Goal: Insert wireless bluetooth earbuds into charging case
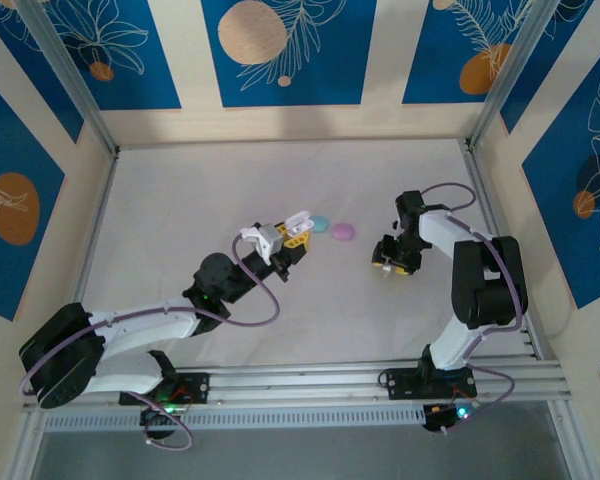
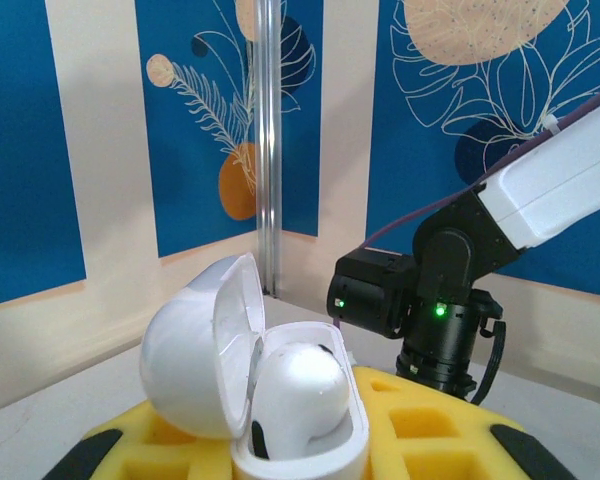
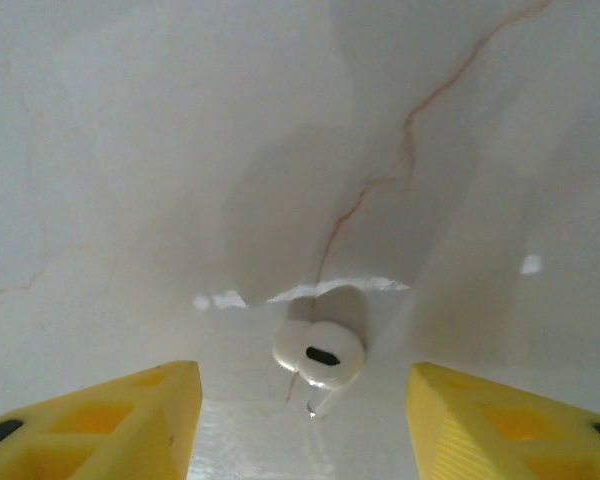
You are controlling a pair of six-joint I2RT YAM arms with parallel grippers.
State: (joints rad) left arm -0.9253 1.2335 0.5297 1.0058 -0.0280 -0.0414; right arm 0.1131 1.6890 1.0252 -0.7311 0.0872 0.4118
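Note:
My left gripper (image 1: 286,238) is raised off the table and shut on an open white charging case (image 2: 305,440), its lid (image 2: 195,345) tipped back to the left. One white earbud (image 2: 298,388) sits in the case's right socket. In the right wrist view a second white earbud (image 3: 320,353) lies on the table, stem toward the camera. My right gripper (image 3: 300,400) hangs over it pointing down, open, with a yellow finger on each side and nothing touching the bud. In the top view the right gripper (image 1: 390,258) is right of centre.
A pale blue oval case (image 1: 320,222) and a pink oval case (image 1: 343,231) lie side by side on the white table (image 1: 230,180), between the two grippers. The right arm's wrist (image 2: 430,300) stands well behind the held case in the left wrist view. Patterned walls enclose the table.

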